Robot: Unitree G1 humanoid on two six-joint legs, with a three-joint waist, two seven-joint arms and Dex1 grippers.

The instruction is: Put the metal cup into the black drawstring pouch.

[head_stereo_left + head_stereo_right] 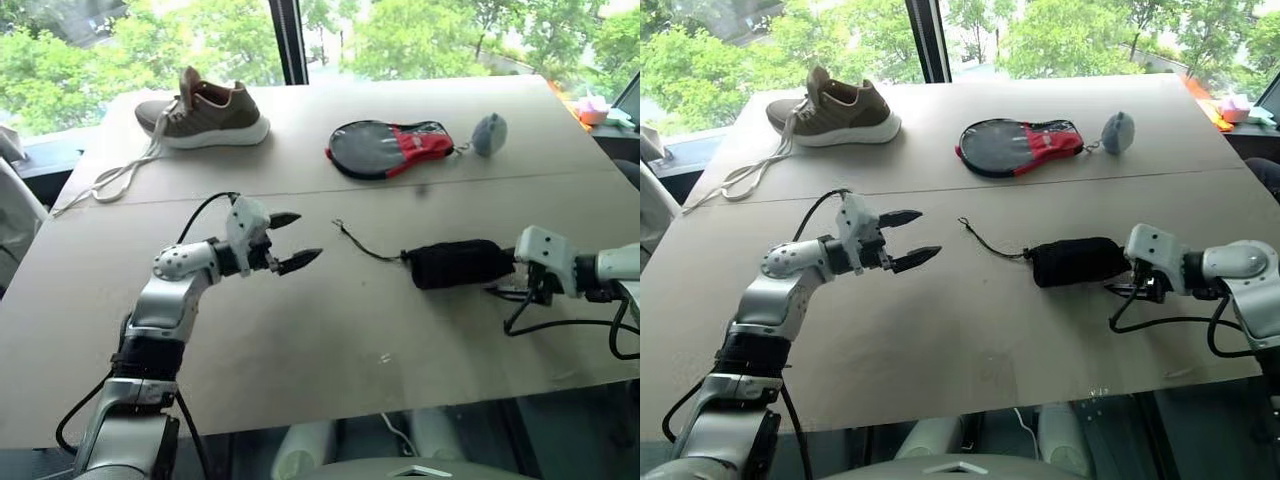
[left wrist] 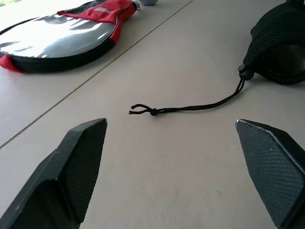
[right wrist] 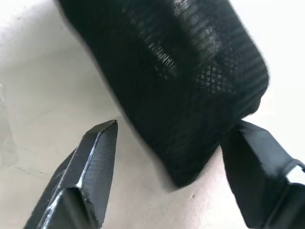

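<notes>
A broad pale tabletop [image 1: 330,330] runs up to large windows [image 1: 200,35] split by a dark upright frame [image 1: 291,40]. Leafy green trees [image 1: 420,35] outside fill the glass, and soft daylight falls across the tabletop, whose seam [image 1: 400,188] crosses side to side.

Black mesh-weave pouch [image 1: 456,264], red-grey-black racket case [image 1: 390,148], grey ball [image 1: 489,134], brown shoe [image 1: 205,110].

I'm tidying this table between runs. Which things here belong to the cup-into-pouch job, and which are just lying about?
Job:
- black drawstring pouch, lying on its side and bulging; the cup itself isn't visible
- its cord
- right end effector, open at the pouch's end
- left end effector, open

Lying about:
- shoe
- racket-shaped case
- grey ball
</notes>
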